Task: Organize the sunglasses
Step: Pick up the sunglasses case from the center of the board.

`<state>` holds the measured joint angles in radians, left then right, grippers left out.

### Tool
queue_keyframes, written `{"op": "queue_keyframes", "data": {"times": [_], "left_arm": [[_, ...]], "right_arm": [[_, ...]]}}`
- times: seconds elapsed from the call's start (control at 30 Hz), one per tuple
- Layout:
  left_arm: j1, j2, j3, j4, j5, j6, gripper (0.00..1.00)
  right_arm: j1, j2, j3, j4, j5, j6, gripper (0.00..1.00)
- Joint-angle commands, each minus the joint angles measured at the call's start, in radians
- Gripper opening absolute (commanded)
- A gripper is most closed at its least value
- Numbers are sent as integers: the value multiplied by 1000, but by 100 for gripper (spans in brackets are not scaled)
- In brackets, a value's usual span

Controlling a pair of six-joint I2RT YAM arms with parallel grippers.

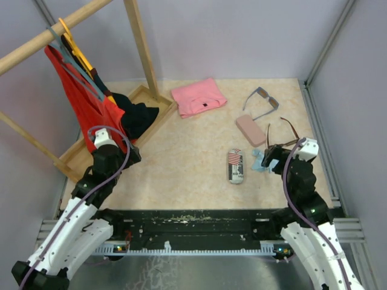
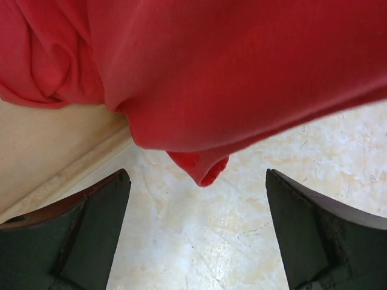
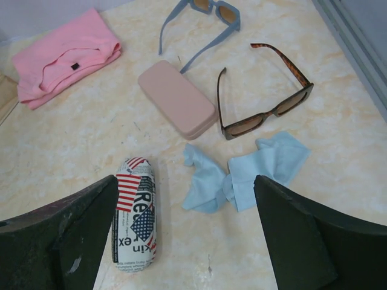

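Pink case [image 3: 177, 98], flag-patterned case [image 3: 134, 212], light blue cloths [image 3: 269, 160], folded pink garment [image 3: 65, 57], hanging red garment [image 2: 242, 72]

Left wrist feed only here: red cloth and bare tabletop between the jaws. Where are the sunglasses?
Observer: Both pairs lie on the right side of the table. The grey-blue pair is nearest the back wall.
Operator: And the brown pair?
Observer: The brown pair lies unfolded just right of the pink case, with the light blue cloths in front of it.
Operator: Right arm holding anything?
Observer: No. The right arm hovers by those cloths, jaws wide open and empty.
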<state>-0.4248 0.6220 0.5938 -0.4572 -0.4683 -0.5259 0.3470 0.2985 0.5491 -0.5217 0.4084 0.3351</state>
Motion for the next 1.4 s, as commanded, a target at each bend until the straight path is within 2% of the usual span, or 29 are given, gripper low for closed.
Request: {"op": "queue_keyframes", "data": {"times": [0.0, 0.47, 0.87, 1.13, 1.37], "left_arm": [[62, 31, 73, -32, 106, 60, 98], [155, 80, 136, -65, 235, 116, 100], [178, 100, 141, -56, 301, 139, 100], [180, 95, 145, -51, 326, 152, 100], [181, 96, 141, -48, 336, 159, 100]], "right_arm": [[-70, 50, 88, -3, -43, 47, 95], [-153, 318, 220, -68, -109, 94, 99], [-160, 612, 353, -49, -315, -103, 97], [-160, 888, 490, -32, -322, -210, 94], [-169, 1112, 624, 0, -424, -360, 92]]}}
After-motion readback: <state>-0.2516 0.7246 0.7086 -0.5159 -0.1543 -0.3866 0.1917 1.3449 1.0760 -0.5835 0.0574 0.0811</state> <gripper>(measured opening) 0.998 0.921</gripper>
